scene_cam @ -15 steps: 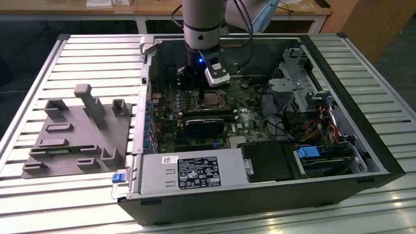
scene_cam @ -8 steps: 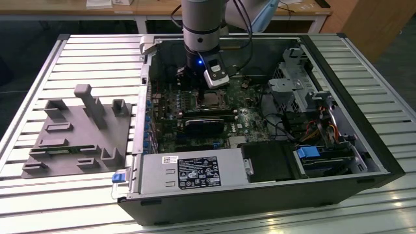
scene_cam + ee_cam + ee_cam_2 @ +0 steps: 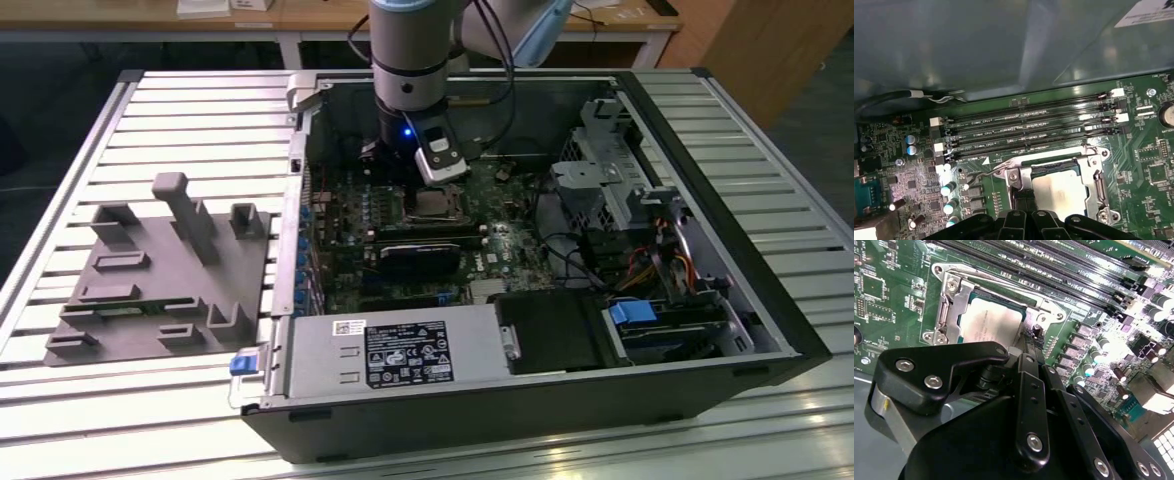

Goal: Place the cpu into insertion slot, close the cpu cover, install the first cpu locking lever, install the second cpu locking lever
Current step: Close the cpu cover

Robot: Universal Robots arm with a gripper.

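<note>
The cpu [image 3: 990, 325] lies flat in the insertion slot [image 3: 434, 203] on the green board, its silvery top showing through the window of the cpu cover [image 3: 950, 307], which is folded down over it. In the first wrist view the cpu [image 3: 1061, 191] and cover [image 3: 1095, 172] sit just beyond the fingertips. My gripper [image 3: 1028, 342] is shut, its narrow black fingers [image 3: 1024, 199] pressed together at the socket's edge, beside a thin wire locking lever [image 3: 985, 172]. I cannot tell whether the tips touch the lever. In the exterior view the gripper [image 3: 411, 180] hangs right over the socket.
Long memory slots [image 3: 1029, 130] run beside the socket. A black rounded block [image 3: 420, 255] sits near it, with the grey power-supply box [image 3: 387, 355] at the case front and a drive cage [image 3: 627, 190] on the exterior view's right. A grey fixture [image 3: 160, 270] lies outside the case.
</note>
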